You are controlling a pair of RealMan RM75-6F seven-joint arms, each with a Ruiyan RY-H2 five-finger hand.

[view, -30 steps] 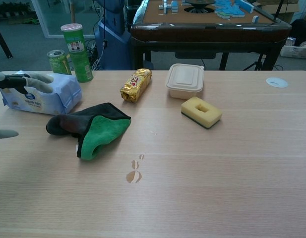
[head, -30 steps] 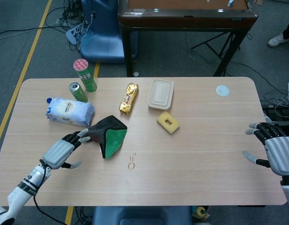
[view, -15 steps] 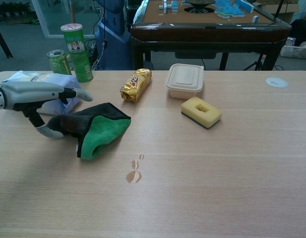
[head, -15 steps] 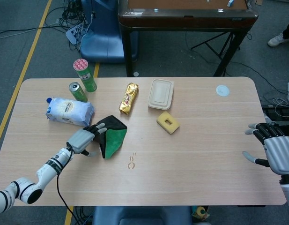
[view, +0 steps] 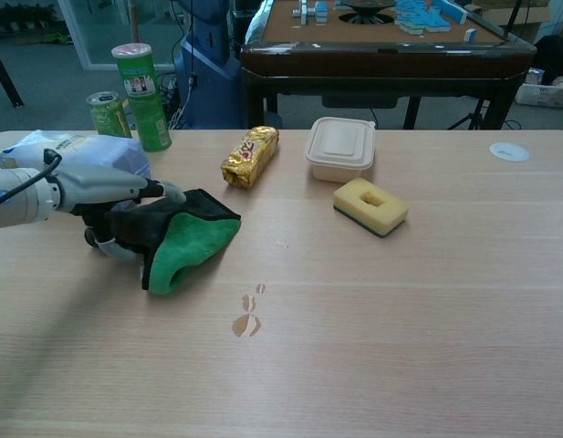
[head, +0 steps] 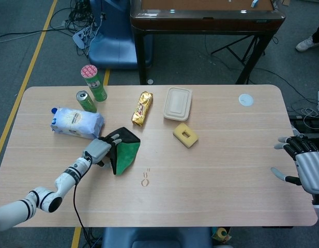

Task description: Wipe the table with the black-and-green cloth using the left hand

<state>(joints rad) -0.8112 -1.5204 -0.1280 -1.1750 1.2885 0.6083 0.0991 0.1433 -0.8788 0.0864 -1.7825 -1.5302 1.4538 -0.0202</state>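
The cloth (head: 123, 150) is lying folded at about 9 o'clock from the table (head: 226, 175) centre, green side showing. The left hand (head: 100, 148) is resting over the cloth's 9 o'clock edge, fingers spread above the black fabric and thumb at its near edge; whether the fingers are gripping it cannot be told. The spill (view: 248, 318) is sitting at 5 o'clock from the cloth, apparently unwiped. The right hand (head: 306, 165) is hovering, fingers apart and empty, at the table's 3 o'clock edge. Judgement: the task is at the grasping stage; wiping is not yet begun.
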